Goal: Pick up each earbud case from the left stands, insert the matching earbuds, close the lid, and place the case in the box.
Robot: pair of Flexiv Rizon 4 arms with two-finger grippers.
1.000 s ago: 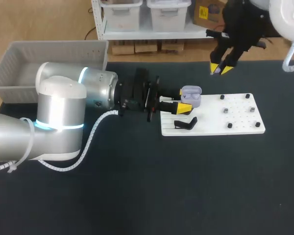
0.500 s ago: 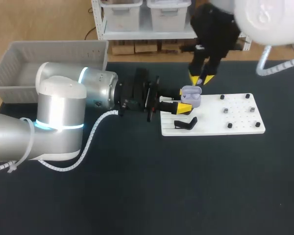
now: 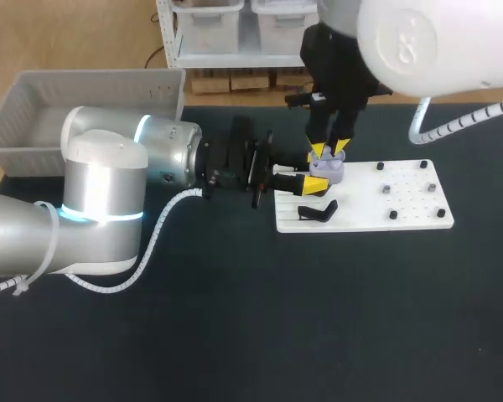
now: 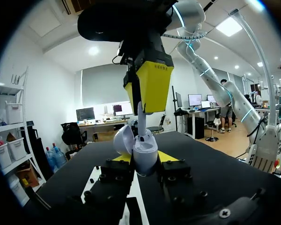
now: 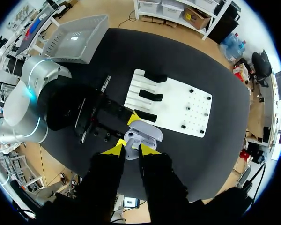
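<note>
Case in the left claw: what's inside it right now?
One earbud stands stem-up in the open case, gripped by the right claw. The other slot is hidden by the lid and that claw.

Earbud case (image 3: 328, 170) pale lavender, lid too; earbud (image 4: 141, 117) same pale lavender. Left gripper (image 3: 318, 178) and right gripper (image 3: 329, 151): black fingers, bright yellow tips. Stand board (image 3: 402, 219) white, stands (image 3: 318, 211) and pegs (image 3: 393, 214) black. Table (image 3: 235, 335) matte black. Box (image 3: 92, 84) light grey, ribbed walls. Left arm (image 3: 101, 213) silver-white with cyan lit ring; right arm (image 3: 427, 42) white, black wrist.
</note>
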